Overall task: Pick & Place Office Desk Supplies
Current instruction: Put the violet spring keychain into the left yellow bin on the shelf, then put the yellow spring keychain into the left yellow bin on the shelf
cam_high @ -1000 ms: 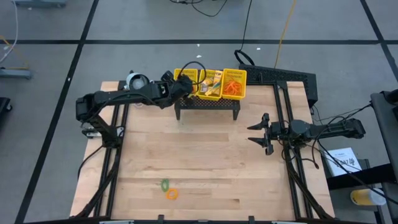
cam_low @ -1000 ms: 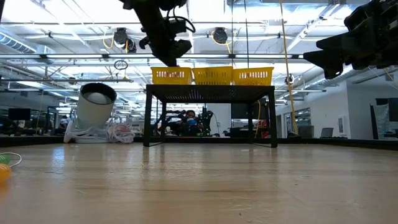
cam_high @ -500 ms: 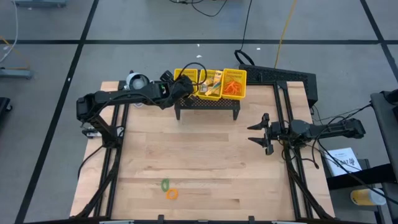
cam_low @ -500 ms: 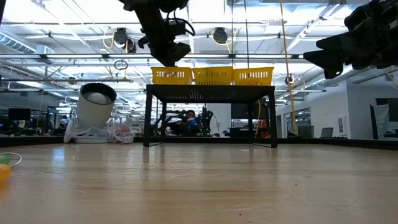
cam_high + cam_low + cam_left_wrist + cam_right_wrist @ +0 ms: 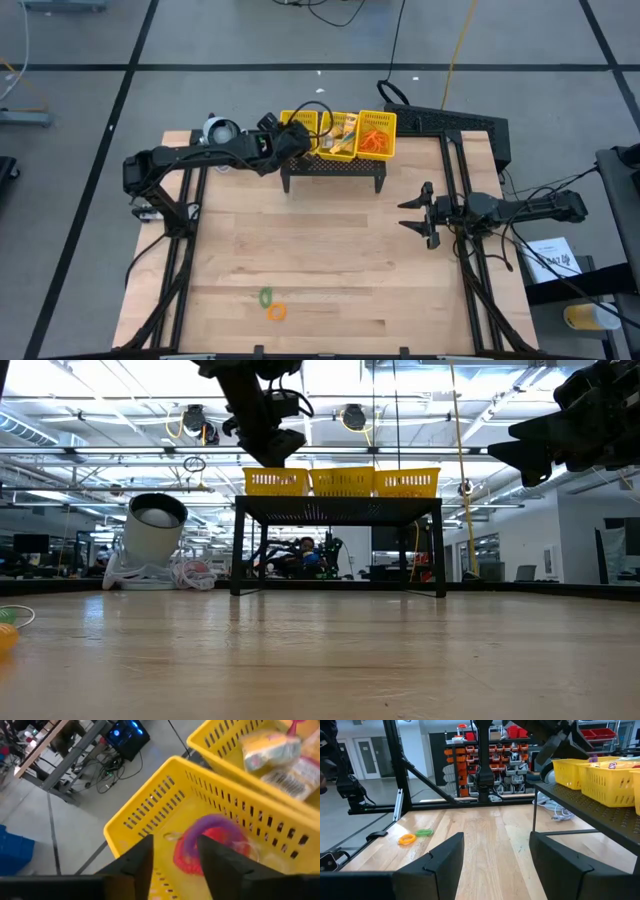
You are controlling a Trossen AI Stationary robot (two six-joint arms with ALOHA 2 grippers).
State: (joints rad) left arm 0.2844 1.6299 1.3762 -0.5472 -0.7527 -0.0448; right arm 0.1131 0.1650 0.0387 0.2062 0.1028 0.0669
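Observation:
My left gripper [image 5: 293, 136] [image 5: 174, 862] hangs open over the left compartment of the yellow mesh basket [image 5: 338, 134], holding nothing. Purple and red rings [image 5: 212, 842] lie on that compartment's floor below the fingers. Yellow packets with white labels [image 5: 280, 755] fill the middle compartment, and orange rubber bands [image 5: 377, 137] the right one. A green ring [image 5: 265, 296] and an orange ring [image 5: 277, 312] lie flat on the table near its near edge. My right gripper [image 5: 410, 215] [image 5: 495, 865] waits open above the table's right half, pointing left.
The basket sits on a black perforated stand [image 5: 335, 168] at the table's far edge. A grey-white round device [image 5: 220, 128] with a cord lies left of it. Bare wooden table [image 5: 330, 250] spreads between the stand and the two rings.

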